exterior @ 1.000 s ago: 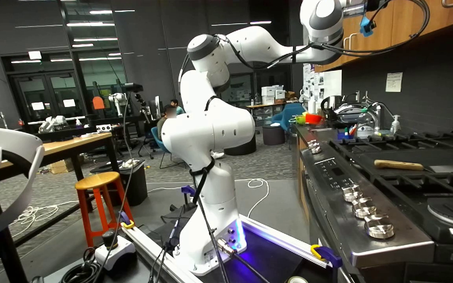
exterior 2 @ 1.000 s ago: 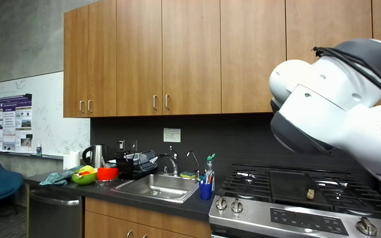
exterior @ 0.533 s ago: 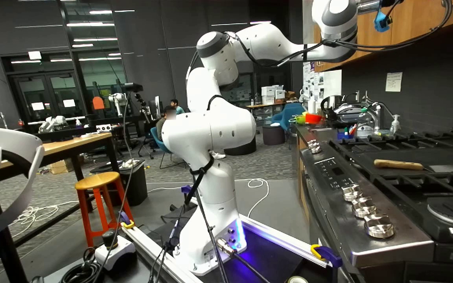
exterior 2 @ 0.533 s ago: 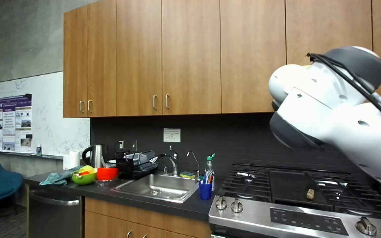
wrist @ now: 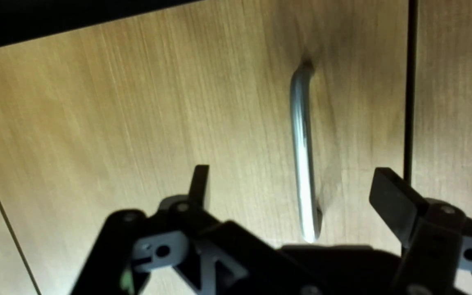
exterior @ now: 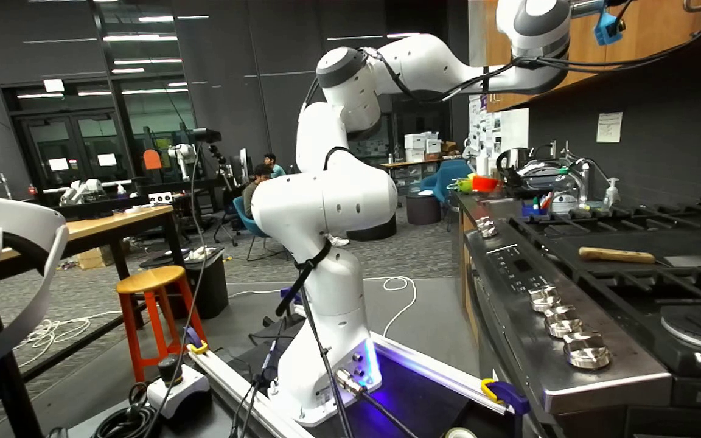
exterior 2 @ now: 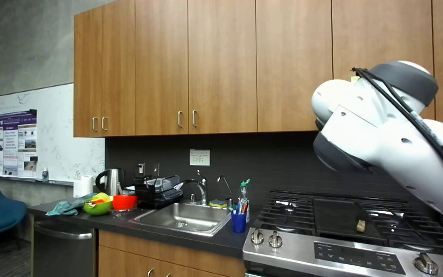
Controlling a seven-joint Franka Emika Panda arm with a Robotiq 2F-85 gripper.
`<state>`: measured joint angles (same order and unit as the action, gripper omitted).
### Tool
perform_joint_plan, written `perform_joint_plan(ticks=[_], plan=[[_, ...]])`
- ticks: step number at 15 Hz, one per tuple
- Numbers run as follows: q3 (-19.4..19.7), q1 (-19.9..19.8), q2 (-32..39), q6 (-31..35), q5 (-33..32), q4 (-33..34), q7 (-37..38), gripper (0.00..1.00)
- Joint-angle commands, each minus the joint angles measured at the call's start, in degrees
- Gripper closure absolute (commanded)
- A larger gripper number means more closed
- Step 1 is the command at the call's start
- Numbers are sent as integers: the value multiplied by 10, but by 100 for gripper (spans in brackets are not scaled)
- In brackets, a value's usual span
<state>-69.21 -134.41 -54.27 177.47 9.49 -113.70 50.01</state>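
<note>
Metal handle (wrist: pixel 302 151), one, on a cupboard door (wrist: pixel 236 123), showing between the jaws of my pincer (wrist: pixel 293 188); these stand wide apart, nothing held. Door: seemingly closed. Done, I judge: rough alignment with the handle; outstanding: any grip on it. Lower down: a stove (exterior 2: pixel 298 250).

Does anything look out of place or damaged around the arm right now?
One thing: a wooden-handled tool lies on the stove, which seems an odd spot to leave something with wood on it. The cabinet handle by the open gripper looks intact, and I see no spill.
</note>
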Motion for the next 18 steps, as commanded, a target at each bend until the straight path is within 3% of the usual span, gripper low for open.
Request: perform_joint_plan(ticks=[1, 18], plan=[[-16, -19, 23, 16, 0, 27, -28, 0], [-50, -84, 17, 31, 9, 57, -60, 0]])
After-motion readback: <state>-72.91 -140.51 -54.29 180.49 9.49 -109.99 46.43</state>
